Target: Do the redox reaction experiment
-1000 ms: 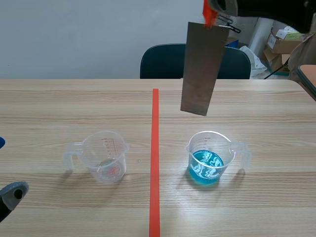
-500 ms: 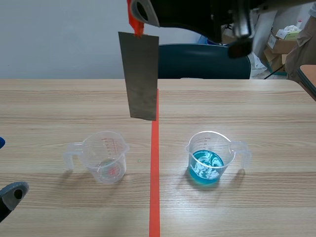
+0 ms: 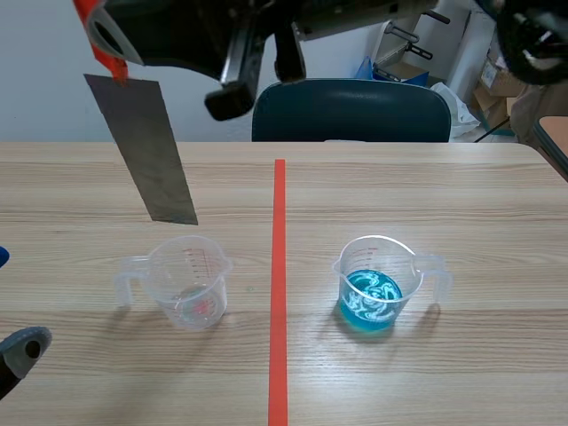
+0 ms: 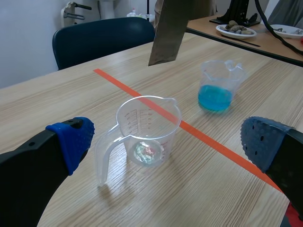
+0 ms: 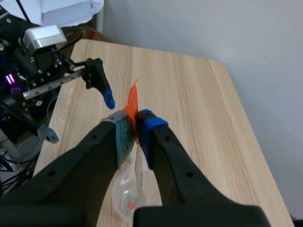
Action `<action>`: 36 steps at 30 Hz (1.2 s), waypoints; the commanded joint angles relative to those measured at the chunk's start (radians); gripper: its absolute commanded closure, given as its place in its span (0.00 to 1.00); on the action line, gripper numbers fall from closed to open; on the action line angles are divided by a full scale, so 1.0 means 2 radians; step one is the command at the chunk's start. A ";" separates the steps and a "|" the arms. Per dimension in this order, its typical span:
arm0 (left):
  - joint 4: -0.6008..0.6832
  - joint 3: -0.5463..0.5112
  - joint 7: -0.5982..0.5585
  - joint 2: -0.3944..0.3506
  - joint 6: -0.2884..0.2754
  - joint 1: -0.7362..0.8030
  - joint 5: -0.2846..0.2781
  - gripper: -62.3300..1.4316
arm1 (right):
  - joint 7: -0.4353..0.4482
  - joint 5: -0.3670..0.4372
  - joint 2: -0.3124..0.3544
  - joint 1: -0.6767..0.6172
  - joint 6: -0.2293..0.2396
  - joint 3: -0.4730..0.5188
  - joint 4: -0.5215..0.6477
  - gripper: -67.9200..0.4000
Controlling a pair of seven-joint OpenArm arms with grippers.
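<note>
- Overhead, the right tool [image 5: 135, 125] clamps the metal strip [image 3: 146, 151] by its orange tag; the strip hangs tilted near the clear cup [image 3: 191, 282].
- Left tool [image 4: 168, 139] rests low, spread wide, holding nothing.
- Blue-liquid cup [image 3: 373, 286] stands on the tabletop [image 3: 461, 195].

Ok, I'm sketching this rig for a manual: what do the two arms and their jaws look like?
Both arms are black. The left arm's jaws are thick and tapering, tipped with blue dotted pads. The right arm's have one blue pad and one grey-green pad. The left arm carries a pale grey box with black cables.
</note>
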 commanded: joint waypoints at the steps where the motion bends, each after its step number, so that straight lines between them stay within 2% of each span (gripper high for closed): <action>1: 0.008 0.001 -0.009 0.001 0.001 0.001 -0.004 0.00 | 0.008 -0.003 -0.006 0.008 -0.003 -0.005 0.000 0.99; 6: 0.008 0.001 -0.009 0.001 0.001 0.001 -0.004 0.00 | -0.003 -0.019 -0.030 0.008 -0.013 -0.019 -0.002 0.99; 13: 0.008 0.001 -0.009 0.001 0.001 0.001 -0.004 0.00 | -0.009 -0.027 -0.046 0.008 -0.020 -0.034 -0.015 0.99; 36: 0.008 0.001 -0.009 0.001 0.001 0.001 -0.003 0.00 | -0.010 -0.039 -0.047 0.007 -0.020 -0.038 -0.026 0.99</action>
